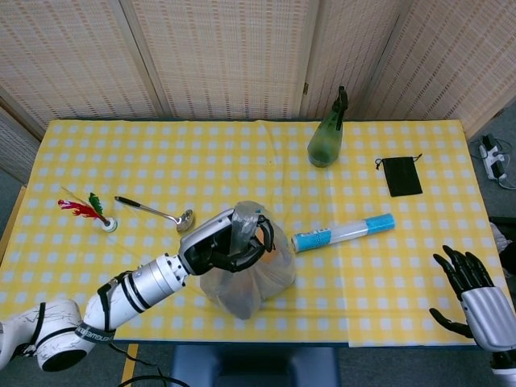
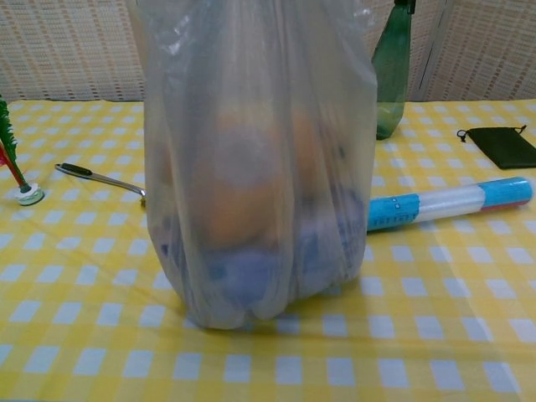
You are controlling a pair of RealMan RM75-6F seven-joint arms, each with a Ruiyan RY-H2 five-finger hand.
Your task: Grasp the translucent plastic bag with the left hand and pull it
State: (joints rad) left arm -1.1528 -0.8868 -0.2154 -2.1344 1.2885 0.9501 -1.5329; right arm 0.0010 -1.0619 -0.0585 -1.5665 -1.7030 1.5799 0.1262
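A table (image 1: pixel 113 153) under a yellow-and-white checked cloth fills most of the head view, with woven screens (image 1: pixel 226 56) standing along its far edge. Near the front edge, a little left of the middle, the translucent plastic bag (image 1: pixel 250 278) stands upright on the cloth with its top gathered; in the chest view the bag (image 2: pixel 255 167) rises past the top of the frame, and orange and bluish shapes show dimly through its wall, too blurred to name. The left hand (image 1: pixel 230 242) reaches in from the near left corner and its fingers are clenched around the bunched top of the bag. The right hand (image 1: pixel 472 290) sits off the near right corner of the table, grasping nothing, its dark fingers spread apart. A clear tube with a blue end (image 1: pixel 343 232) lies on the cloth just right of the bag, apart from it. A green bottle (image 1: pixel 326 139) stands far back, right of the middle. A small black pouch (image 1: pixel 401 175) lies to the right of the bottle. On the left a metal spoon (image 1: pixel 157 211) lies near a feathered shuttlecock (image 1: pixel 90 211).
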